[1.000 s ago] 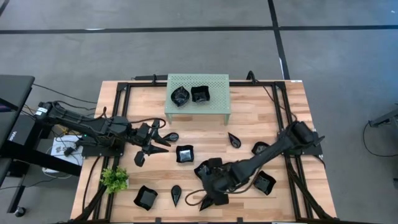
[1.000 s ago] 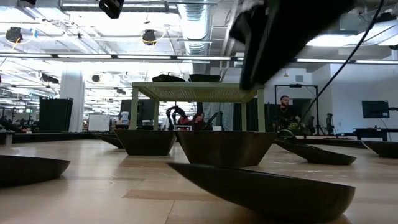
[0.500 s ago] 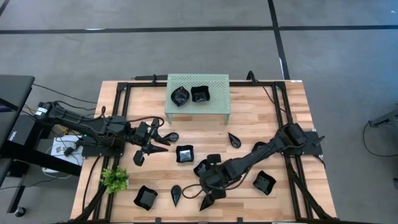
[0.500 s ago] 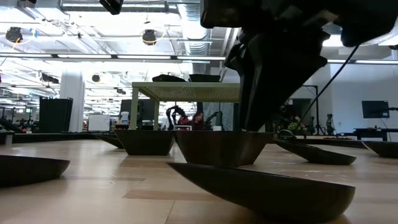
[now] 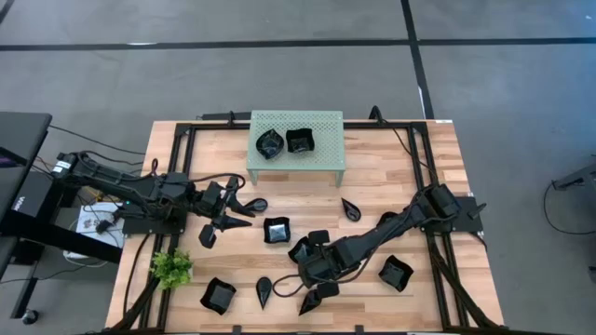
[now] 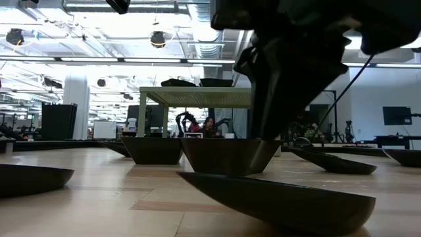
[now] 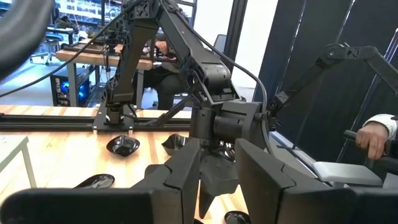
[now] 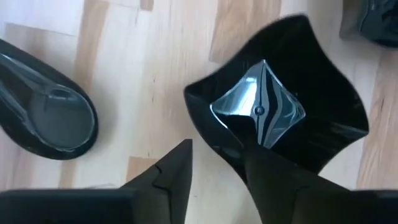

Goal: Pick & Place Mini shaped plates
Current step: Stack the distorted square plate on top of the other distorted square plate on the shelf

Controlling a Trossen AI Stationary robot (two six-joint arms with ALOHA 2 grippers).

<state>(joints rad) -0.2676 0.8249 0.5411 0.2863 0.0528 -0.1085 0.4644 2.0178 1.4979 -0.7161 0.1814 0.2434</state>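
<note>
Your right gripper is low over the table's front middle, fingers apart astride the near rim of a wavy square plate; no clamp yet. A teardrop plate lies just beside it. Your left gripper hovers well apart, fingers spread, empty. Two plates sit on the rack beyond.
</note>
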